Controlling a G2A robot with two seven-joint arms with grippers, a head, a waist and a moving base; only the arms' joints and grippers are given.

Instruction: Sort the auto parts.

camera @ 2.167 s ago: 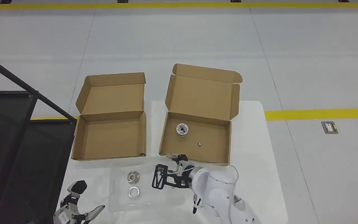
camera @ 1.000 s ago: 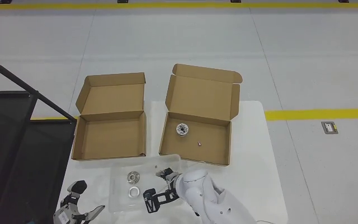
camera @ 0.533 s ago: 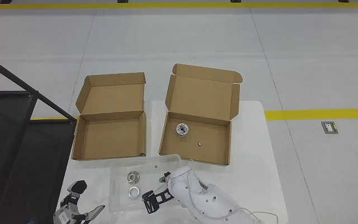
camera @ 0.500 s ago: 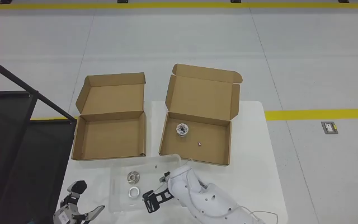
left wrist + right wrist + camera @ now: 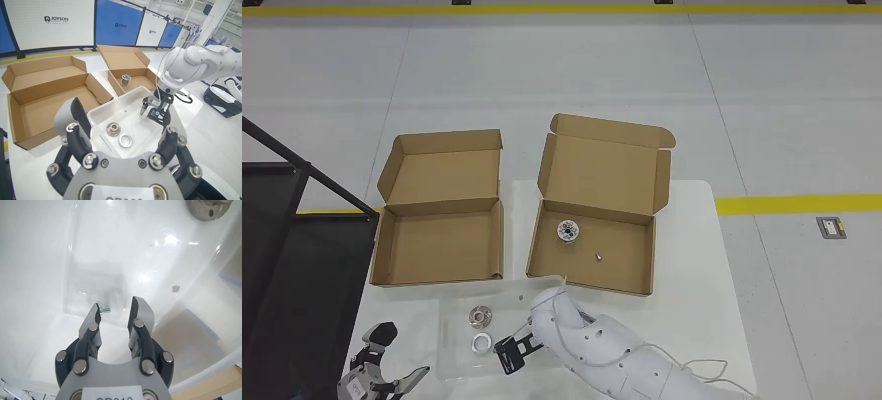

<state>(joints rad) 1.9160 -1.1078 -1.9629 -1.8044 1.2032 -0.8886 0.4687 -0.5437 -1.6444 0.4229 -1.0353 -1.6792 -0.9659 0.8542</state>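
Right gripper (image 5: 115,306): jaws apart, nothing grasped, lowered into the white plastic tray (image 5: 452,355) at the lower centre of the top view. One small silver threaded screw (image 5: 105,310) lies on the tray floor between the jaws, with its head at the tip of one finger (image 5: 95,313). Contact with that finger cannot be confirmed.

Left gripper (image 5: 121,114): jaws spread wide, empty, in the lower left corner of the top view, just outside the tray.

Tray contents, three parts: the screw noted above, one flat silver metal ring (image 5: 482,343), and one grey flanged metal hub (image 5: 477,317) just beyond the ring. Ring and hub lie close together but apart, left of the right gripper in the top view.

Beyond the tray, two brown cardboard boxes stand side by side on the white table (image 5: 692,300), both with lids folded back. The right-hand box (image 5: 622,250) holds two parts: one toothed cylindrical metal part (image 5: 567,231), standing upright, and one small screw (image 5: 598,255) near it, apart. The left-hand box (image 5: 437,245) sits at the centre left of the top view.
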